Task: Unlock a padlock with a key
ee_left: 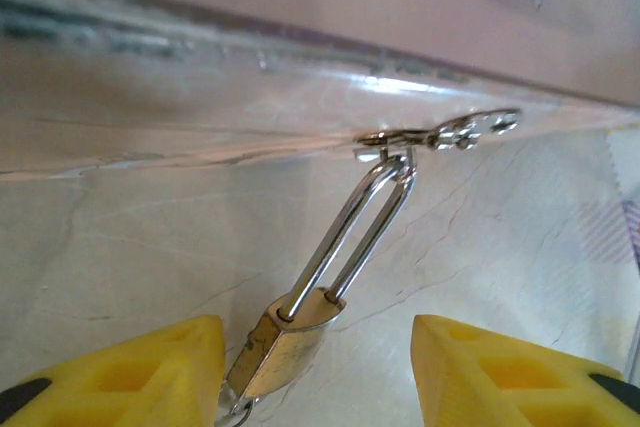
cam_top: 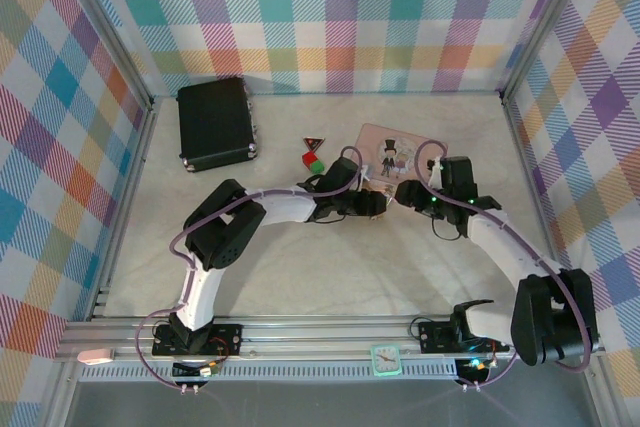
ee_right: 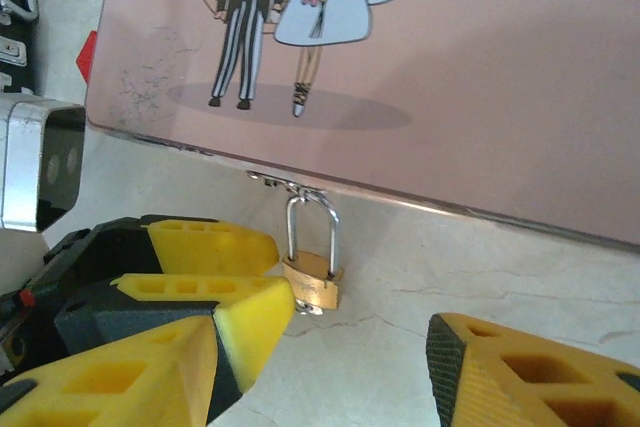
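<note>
Left tool (ee_left: pixel 316 339) stands wide around the padlock (ee_left: pixel 283 345), whose base is cut off; right tool (ee_right: pixel 325 335), also wide, hovers near it.

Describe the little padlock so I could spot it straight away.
Find the pink box with the cartoon wedding couple on its lid. Hooked to the small metal hasp on its front edge is the padlock: a tiny brass body with a silver shackle, unlike the red block and green block nearby.
</note>
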